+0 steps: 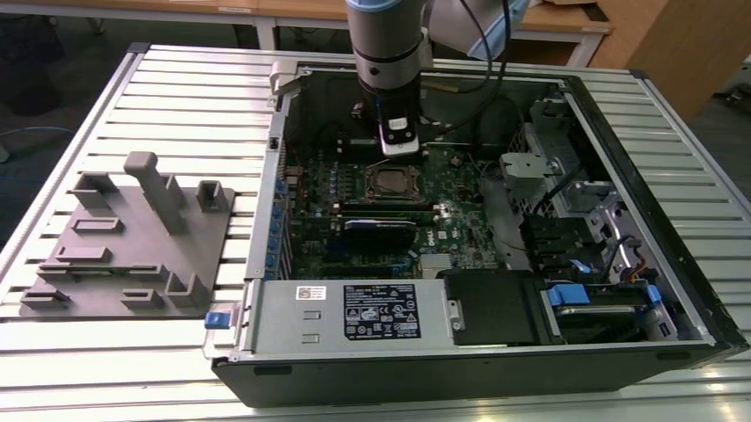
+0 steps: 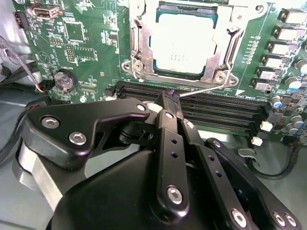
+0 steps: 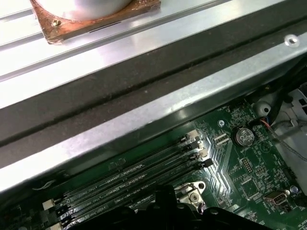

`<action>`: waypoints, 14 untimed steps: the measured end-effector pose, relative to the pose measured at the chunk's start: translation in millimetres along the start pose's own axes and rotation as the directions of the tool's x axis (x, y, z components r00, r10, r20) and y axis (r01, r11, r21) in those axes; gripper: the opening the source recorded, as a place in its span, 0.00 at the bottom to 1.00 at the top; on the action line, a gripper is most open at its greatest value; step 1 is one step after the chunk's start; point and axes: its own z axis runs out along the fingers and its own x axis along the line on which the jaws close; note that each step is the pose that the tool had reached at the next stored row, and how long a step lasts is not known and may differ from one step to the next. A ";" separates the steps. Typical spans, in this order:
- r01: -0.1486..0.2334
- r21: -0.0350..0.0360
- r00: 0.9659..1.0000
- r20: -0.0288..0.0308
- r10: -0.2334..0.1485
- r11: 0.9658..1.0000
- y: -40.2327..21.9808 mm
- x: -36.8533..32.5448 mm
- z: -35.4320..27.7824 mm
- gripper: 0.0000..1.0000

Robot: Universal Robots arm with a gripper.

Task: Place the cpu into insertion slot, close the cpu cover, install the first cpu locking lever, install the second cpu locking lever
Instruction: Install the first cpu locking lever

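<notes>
The cpu (image 2: 184,45), with its dull silver top, lies flat in the insertion slot (image 1: 371,185) of the green motherboard (image 2: 86,43). The silvery cpu cover (image 2: 144,48) lies down around the chip, which shows through its window. A thin wire locking lever (image 2: 204,89) runs along the socket edge that borders the memory slots. My gripper (image 2: 170,96) is shut, its narrow black tip resting at that lever's free end; whether it clamps the wire I cannot tell. In the exterior view the gripper (image 1: 397,148) hangs just behind the socket, inside the open case.
Long black memory slots (image 2: 216,105) lie beside the socket, close to the fingertips. The case's metal wall (image 3: 144,115) rises behind them, and my arm's round base, on a copper-coloured plate, stands on the slatted table beyond. A grey fixture plate (image 1: 129,237) sits at the exterior view's left.
</notes>
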 end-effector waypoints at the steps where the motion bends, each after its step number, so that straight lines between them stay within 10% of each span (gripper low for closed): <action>1: 0.000 0.000 1.000 0.000 0.000 1.000 0.0 0.0 0.0 0.11; 14: -0.041 0.003 0.999 0.011 0.041 0.999 4.8 3.9 4.4 0.11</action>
